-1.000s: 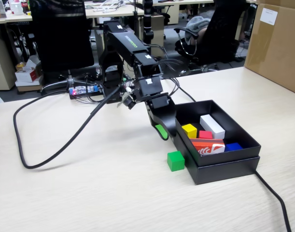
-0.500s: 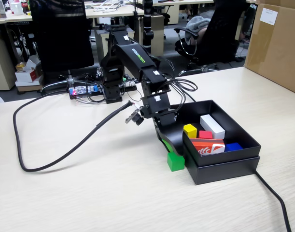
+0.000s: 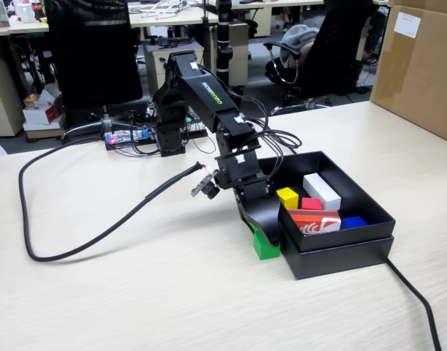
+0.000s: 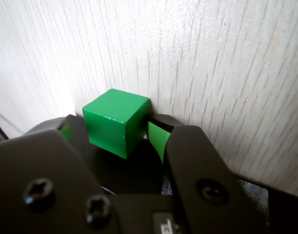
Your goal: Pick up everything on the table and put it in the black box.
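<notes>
The green cube [image 3: 266, 246] rests on the pale wood-grain table [image 3: 135, 292], just left of the black box [image 3: 355, 252]. My gripper [image 3: 264, 232] is lowered over it, jaws on either side. In the wrist view the green cube [image 4: 114, 122] sits between the jaws of my gripper [image 4: 117, 123], close up to the right jaw, with a narrow gap on the left. The gripper is open and not clamped. The yellow cube [image 3: 287, 197] and the red cube [image 3: 311, 204] lie inside the black box.
The box also holds a long white block [image 3: 322, 190], an orange-red printed block [image 3: 314, 221] and a blue piece [image 3: 353, 221]. A thick black cable [image 3: 84, 241] loops across the table at the left. A brown carton [image 3: 417, 66] stands at the back right.
</notes>
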Available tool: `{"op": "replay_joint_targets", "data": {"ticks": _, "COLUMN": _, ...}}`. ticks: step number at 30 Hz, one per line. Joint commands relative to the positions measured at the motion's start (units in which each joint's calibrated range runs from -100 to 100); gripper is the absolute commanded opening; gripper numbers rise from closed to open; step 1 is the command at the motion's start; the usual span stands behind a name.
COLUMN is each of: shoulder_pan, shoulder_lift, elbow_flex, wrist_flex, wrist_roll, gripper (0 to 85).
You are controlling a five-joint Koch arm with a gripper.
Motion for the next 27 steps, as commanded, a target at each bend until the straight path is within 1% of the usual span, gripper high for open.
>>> {"op": "replay_joint_targets", "data": {"ticks": 1, "shoulder_pan": 0.20, "shoulder_lift": -1.14, "elbow_flex": 3.74, "wrist_flex": -2.05, "wrist_roll": -0.20, "gripper": 25.5}}
{"op": "replay_joint_targets", "data": {"ticks": 3, "shoulder_pan": 0.34, "shoulder_lift": -1.14, "elbow_flex": 4.19, "wrist_flex": -3.95, "wrist_roll": -0.20, "gripper": 22.2}}
{"op": "replay_joint_targets", "data": {"ticks": 4, "shoulder_pan": 0.39, "shoulder_lift": -1.14, "elbow_flex": 4.37, "wrist_flex": -5.16, "wrist_roll": -0.20, "gripper": 17.8}}
{"op": "replay_joint_targets", "data": {"ticks": 5, "shoulder_pan": 0.44, "shoulder_lift": -1.14, "elbow_flex": 4.46, "wrist_flex": -5.77, "wrist_roll": -0.20, "gripper": 16.4}}
{"op": "replay_joint_targets", "data": {"ticks": 8, "shoulder_pan": 0.59, "shoulder_lift": -1.14, "elbow_flex": 4.73, "wrist_flex": -9.57, "wrist_roll": 0.15, "gripper": 16.2}}
{"op": "replay_joint_targets", "data": {"ticks": 14, "shoulder_pan": 0.00, "shoulder_lift": -2.63, "elbow_flex": 4.46, "wrist_flex": -12.76, "wrist_roll": 0.44, "gripper": 16.2}}
{"op": "replay_joint_targets", "data": {"ticks": 24, "shoulder_pan": -1.27, "shoulder_lift": -14.22, "elbow_flex": 5.01, "wrist_flex": -18.64, "wrist_roll": 0.39, "gripper": 16.2}}
{"op": "replay_joint_targets", "data": {"ticks": 27, "shoulder_pan": -1.47, "shoulder_lift": -20.19, "elbow_flex": 4.28, "wrist_flex": -19.93, "wrist_roll": 0.49, "gripper": 16.2}}
